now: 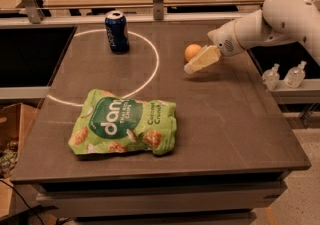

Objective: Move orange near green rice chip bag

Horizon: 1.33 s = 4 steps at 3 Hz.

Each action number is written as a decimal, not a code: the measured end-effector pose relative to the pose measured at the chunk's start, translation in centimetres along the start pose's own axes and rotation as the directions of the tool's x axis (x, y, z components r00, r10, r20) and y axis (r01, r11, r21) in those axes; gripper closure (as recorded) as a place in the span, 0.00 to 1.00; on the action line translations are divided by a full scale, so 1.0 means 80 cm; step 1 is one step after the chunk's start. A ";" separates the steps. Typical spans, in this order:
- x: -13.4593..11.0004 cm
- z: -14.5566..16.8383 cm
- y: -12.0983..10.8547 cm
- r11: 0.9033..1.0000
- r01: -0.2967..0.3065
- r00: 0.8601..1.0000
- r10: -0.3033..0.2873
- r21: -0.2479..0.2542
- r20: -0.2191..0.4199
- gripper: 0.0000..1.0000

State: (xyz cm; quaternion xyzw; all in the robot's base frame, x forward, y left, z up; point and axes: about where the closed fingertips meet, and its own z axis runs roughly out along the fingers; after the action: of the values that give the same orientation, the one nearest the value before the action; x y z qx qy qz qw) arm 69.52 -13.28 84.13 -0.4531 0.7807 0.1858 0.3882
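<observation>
The orange [191, 51] is small and round and rests on the dark table toward the back right of centre. The green rice chip bag [123, 129] lies flat at the front left, well apart from the orange. My gripper [196, 64] comes in from the right on a white arm; its cream fingers [204, 59] are right beside the orange, on its near right side, partly covering it. I cannot see whether they are around the fruit.
A dark blue soda can [116, 31] stands at the back left, inside a white arc painted on the table [240, 119]. Two small clear bottles [284, 75] stand on a ledge to the right. A cardboard box [12, 134] sits on the floor at left.
</observation>
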 end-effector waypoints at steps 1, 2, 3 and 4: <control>0.005 0.008 -0.002 1.000 -0.011 1.000 0.010 -0.008 -0.014 0.00; 0.009 0.014 0.001 1.000 -0.011 1.000 0.010 -0.026 -0.025 0.18; 0.014 0.017 0.004 0.999 -0.006 0.999 0.005 -0.034 -0.047 0.41; 0.017 0.012 0.008 0.999 -0.002 0.997 -0.001 -0.045 -0.079 0.64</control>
State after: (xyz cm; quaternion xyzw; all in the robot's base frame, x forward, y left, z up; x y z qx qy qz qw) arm 69.04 -13.12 82.42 -0.4686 0.7912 0.1853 0.3466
